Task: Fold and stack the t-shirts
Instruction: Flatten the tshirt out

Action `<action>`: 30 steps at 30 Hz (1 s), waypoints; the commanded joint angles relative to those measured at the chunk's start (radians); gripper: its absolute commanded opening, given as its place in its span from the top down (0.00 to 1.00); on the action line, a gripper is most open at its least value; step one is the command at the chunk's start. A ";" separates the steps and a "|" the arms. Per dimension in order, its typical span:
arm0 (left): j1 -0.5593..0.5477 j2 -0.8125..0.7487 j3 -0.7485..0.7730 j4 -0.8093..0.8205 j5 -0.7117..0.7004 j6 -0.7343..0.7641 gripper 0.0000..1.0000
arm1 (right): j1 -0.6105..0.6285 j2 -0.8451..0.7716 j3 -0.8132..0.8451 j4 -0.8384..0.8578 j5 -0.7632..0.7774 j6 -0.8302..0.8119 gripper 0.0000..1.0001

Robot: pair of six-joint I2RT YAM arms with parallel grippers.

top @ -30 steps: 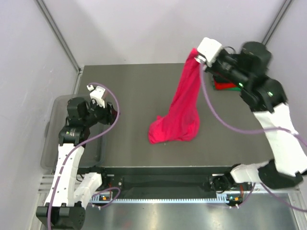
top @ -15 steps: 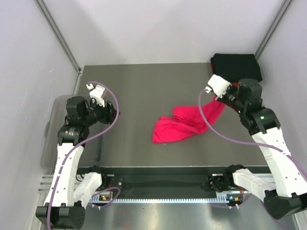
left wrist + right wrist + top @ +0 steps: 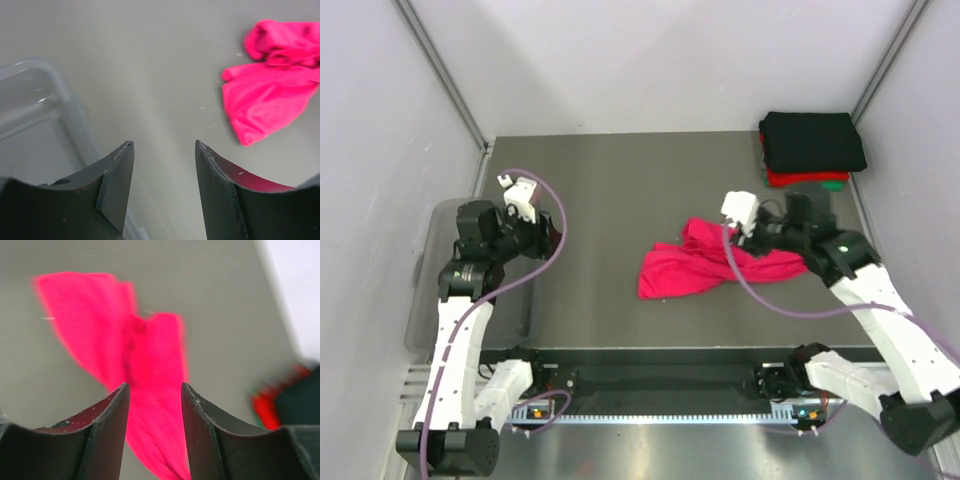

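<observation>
Both the right gripper (image 3: pixel 153 386) and the left gripper (image 3: pixel 164 144) stand open, empty. Regrasping the bunched magenta-pink cloth t-shirt (image 3: pixel 695 265) on the grey bench (image 3: pixel 600 180) may pinch doubled layers.

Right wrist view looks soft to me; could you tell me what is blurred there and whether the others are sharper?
Right wrist view: the pink t-shirt and the folded stack are smeared, only the near fingers crisp. Left wrist view: shirt edges sharp. Top external view: sharp, evenly lit.
</observation>
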 commanded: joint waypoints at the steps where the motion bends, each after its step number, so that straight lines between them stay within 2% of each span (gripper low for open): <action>1: 0.043 0.037 0.101 -0.029 -0.089 0.047 0.43 | 0.116 0.119 -0.057 0.043 -0.171 0.026 0.55; 6: 0.081 0.172 0.247 -0.058 -0.114 0.040 0.43 | 0.361 0.302 -0.083 0.157 -0.025 -0.008 0.57; 11: 0.109 0.206 0.264 -0.039 -0.112 0.034 0.43 | 0.535 0.440 -0.114 0.324 0.079 0.012 0.53; 19: 0.111 0.194 0.241 -0.032 -0.088 0.017 0.43 | 0.647 0.618 -0.124 0.499 0.211 0.049 0.43; 25: 0.111 0.174 0.213 -0.023 -0.068 0.002 0.43 | 0.673 0.718 -0.100 0.550 0.280 0.026 0.44; 27: 0.111 0.165 0.196 -0.021 -0.065 0.000 0.43 | 0.671 0.759 -0.083 0.550 0.290 0.027 0.45; 30: 0.111 0.145 0.170 -0.015 -0.063 0.000 0.43 | 0.673 0.796 -0.060 0.562 0.317 0.043 0.62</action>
